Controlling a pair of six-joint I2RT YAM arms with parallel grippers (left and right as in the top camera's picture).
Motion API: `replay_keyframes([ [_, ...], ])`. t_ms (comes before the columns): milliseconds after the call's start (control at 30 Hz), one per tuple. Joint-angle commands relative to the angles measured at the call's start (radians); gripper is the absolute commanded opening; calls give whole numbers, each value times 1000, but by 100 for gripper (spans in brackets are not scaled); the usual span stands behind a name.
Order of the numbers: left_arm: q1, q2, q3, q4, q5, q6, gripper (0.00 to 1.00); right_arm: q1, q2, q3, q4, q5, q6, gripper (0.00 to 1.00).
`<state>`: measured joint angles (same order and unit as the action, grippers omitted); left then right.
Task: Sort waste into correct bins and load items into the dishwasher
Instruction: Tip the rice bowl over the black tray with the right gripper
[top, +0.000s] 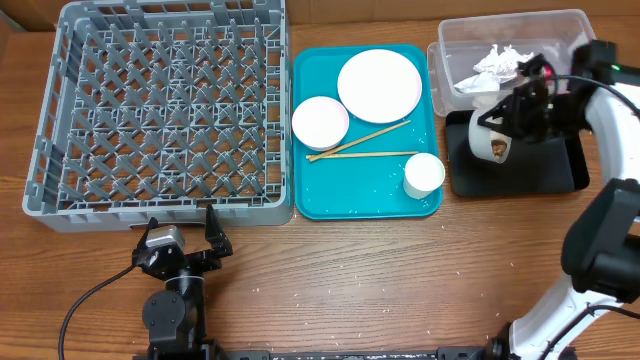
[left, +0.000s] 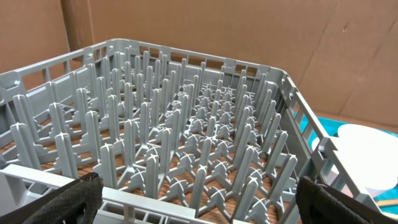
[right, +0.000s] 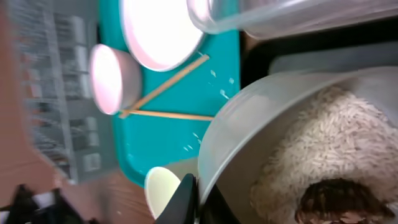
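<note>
Right wrist showed your right gripper (right: 198, 199) clenched on the rim of the bowl (right: 249, 143), tilted above the black tray (top: 548, 176), with rice (right: 323, 143) and a brown lump (right: 336, 199) inside. The bowl looked rigid and smooth, likely slippery when loaded, so the rim pinch seemed right. Left gripper (top: 185, 232) sat released by the rack (top: 160, 212).

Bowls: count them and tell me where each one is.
2. The empty bowl sits on the teal tray beside the plate. The rice bowl is held over the black tray by the right hand. None looks hidden.
</note>
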<state>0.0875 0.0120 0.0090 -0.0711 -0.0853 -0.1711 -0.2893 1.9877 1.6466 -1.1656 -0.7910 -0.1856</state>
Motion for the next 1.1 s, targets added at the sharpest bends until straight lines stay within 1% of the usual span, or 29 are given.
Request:
replay_keyframes([
  [0,6,-8,-4,1,8,26,100,-63,-16,-97,56,-267,-51,4],
  [133,6,-8,-4,1,8,26,100,-131,-16,-245,185,-446,-51,4],
  [267,6,-8,-4,1,8,26,100,-191,-16,-332,275,-555,-51,4],
  [433,6,-7,-4,1,8,26,100,-216,-16,-338,367,-774,-46,4],
  [600,6,-7,-4,1,8,26,100,-218,-16,-338,394,-779,13,4],
  [667,6,-8,-4,1,8,26,100,-221,-16,-338,437,-778,88,4],
  [767,6,-8,-4,1,8,26,100,-235,-16,-338,505,-778,294,4],
  [900,6,-7,-4,1,8,26,100,-251,-16,-338,537,-778,500,4],
  [1000,6,-8,-4,1,8,26,100,-251,-16,-338,557,-778,589,4],
  [1067,6,-7,-4,1,8,26,100,-251,-16,-337,566,-777,606,4],
])
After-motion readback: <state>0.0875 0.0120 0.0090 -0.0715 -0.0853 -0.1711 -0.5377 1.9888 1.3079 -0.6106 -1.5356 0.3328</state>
